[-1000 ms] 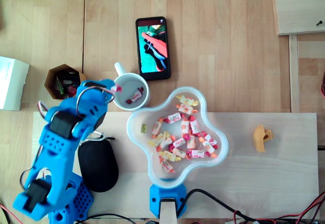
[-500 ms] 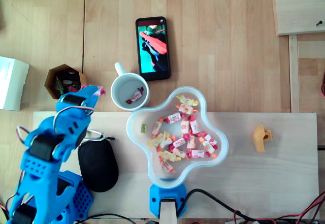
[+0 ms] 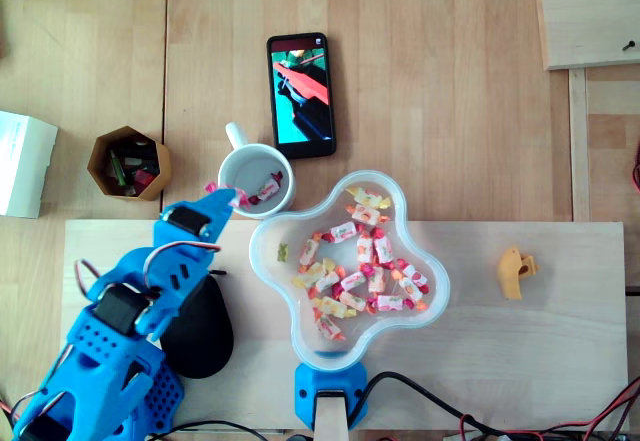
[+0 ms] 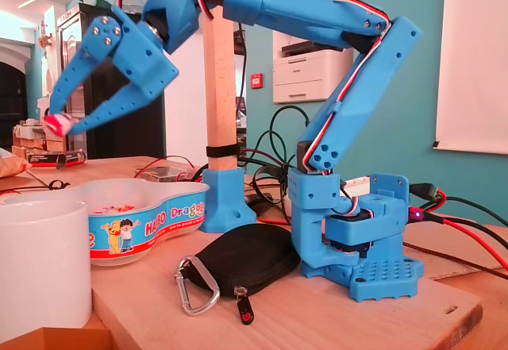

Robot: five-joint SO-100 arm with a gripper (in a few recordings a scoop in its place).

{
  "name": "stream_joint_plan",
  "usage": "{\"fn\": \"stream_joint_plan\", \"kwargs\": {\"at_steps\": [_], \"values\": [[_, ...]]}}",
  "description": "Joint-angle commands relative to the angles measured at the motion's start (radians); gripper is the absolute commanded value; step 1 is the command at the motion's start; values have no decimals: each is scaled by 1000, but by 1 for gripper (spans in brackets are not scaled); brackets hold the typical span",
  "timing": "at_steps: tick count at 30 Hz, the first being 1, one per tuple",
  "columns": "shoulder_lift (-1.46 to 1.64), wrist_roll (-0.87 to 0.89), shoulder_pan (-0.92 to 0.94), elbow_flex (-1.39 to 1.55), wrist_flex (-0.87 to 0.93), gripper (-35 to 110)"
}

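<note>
The tool [image 3: 224,198] is clamped on a pink wrapped candy [image 4: 55,125], with its tips at the near rim of the white mug [image 3: 288,175]. The candy bowl [image 3: 305,349] sits just to the tool's right in the overhead view. This looks like the carry stage. A clean release would call for the tips to be further over the mug's opening.

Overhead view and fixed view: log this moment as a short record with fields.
grasp: claw shut on pink candy
height: raised well above the table in the fixed view
position: at the left rim of the white mug in the overhead view
mug contents: second candy
bowl: flower-shaped bowl right of the mug, holding many wrapped candies
beside the arm: black pouch with a carabiner
elsewhere: phone, hexagonal pot, orange piece
</note>
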Motion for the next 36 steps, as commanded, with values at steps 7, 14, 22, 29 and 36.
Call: {"fn": "stream_joint_plan", "kwargs": {"at_steps": [7,14,22,29,36], "values": [[52,97,28,110,-18,-3],[52,110,26,110,-74,-3],[37,114,18,186,-298,-3],[38,115,18,268,-403,-3],[37,117,18,299,-440,-2]]}}
